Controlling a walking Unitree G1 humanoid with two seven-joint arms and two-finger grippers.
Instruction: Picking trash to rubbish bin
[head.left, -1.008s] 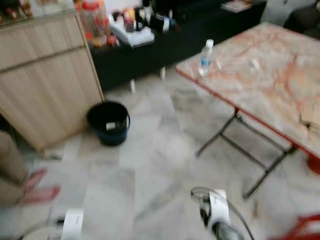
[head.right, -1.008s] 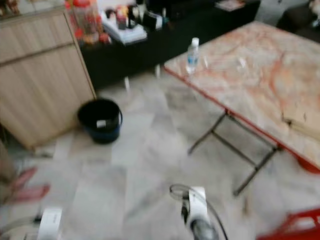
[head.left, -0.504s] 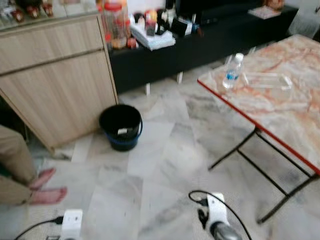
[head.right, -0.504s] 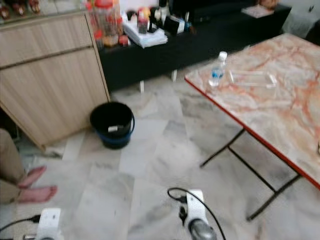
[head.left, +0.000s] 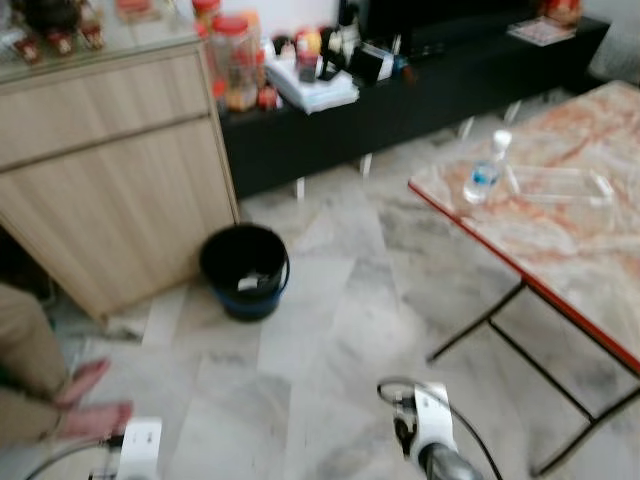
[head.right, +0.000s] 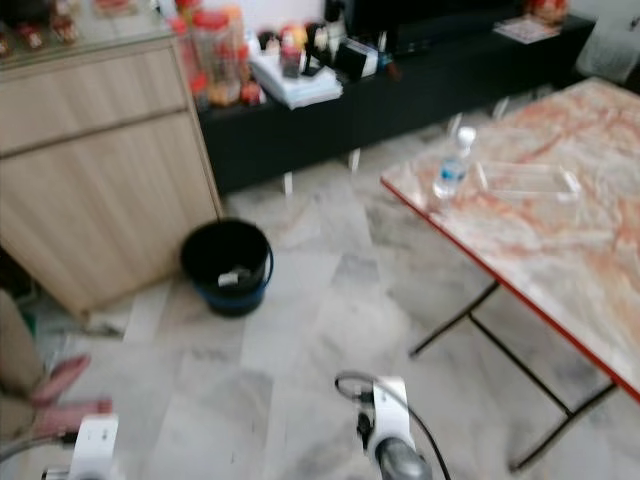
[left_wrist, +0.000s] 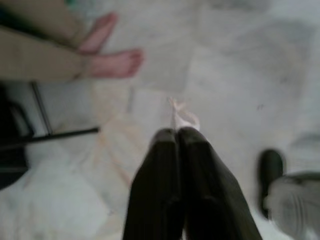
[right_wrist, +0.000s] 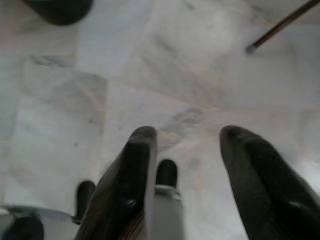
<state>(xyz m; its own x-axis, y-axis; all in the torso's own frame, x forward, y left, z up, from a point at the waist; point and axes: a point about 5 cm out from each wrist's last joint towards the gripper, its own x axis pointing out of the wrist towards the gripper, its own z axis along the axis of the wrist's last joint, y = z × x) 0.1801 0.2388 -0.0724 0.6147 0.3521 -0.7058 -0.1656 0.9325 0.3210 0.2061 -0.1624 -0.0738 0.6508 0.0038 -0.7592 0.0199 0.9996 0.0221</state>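
Your round black bin (head.left: 244, 270) stands against the wooden cabinet (head.left: 110, 180), open marble floor (head.left: 330, 340) between it and the red-edged table (head.left: 560, 230). Left gripper (left_wrist: 178, 134) pinches pale crumpled trash (left_wrist: 182, 116); right gripper (right_wrist: 187, 142) is spread.

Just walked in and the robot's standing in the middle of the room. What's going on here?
It is on a trash run. The left gripper is shut on a small pale scrap, held over the marble floor. The right gripper is open and holds nothing. The black bin stands ahead by the wooden cabinet, not yet reached. On the folding table to the right stand a water bottle and a clear tray. A person's bare feet show at left.
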